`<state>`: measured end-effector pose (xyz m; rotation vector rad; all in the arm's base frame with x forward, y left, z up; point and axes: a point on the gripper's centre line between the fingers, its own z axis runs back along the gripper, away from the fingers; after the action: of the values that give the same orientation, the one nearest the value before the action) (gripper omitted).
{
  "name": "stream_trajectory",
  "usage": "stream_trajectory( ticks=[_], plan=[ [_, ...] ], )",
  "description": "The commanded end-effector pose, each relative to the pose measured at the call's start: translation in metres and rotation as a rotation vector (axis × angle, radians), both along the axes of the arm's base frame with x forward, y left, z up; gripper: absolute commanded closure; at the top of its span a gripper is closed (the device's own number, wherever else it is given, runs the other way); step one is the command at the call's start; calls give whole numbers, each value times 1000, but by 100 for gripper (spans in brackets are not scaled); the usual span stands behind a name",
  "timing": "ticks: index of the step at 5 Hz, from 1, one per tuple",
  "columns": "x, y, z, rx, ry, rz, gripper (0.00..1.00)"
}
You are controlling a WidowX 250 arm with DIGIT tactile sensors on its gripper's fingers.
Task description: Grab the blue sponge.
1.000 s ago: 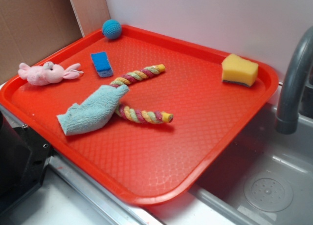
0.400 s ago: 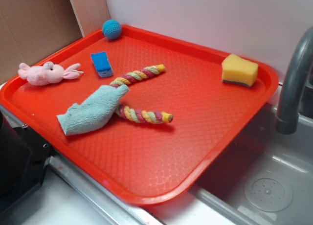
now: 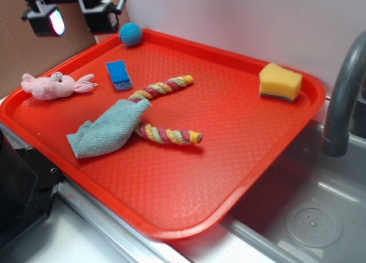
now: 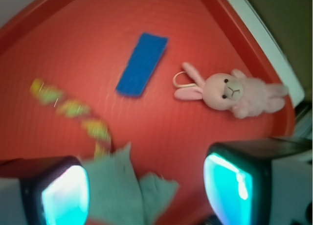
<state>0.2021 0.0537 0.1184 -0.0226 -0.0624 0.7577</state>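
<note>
While my gripper [image 3: 71, 18] hangs spread apart and empty, the blue sponge [image 3: 119, 75] lies below on the red tray [image 3: 240, 131], well apart.

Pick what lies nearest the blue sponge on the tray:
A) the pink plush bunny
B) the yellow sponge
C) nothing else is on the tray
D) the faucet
A: the blue sponge lies near the tray's left side close to the pink plush bunny, while the yellow sponge sits at the far right corner.
</note>
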Motion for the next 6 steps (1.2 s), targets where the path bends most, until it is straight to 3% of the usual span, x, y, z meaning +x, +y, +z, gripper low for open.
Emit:
stream_trajectory(
  ticks=[1,3,4,5,6],
  plan=[
    [21,42,-31,9,-32,204,0],
    [53,48,-80,26,-38,129,0],
    [58,42,-104,44,21,115,3],
    [54,42,-111,46,61,133,100],
    [56,44,-95,20,99,94,100]
  ],
)
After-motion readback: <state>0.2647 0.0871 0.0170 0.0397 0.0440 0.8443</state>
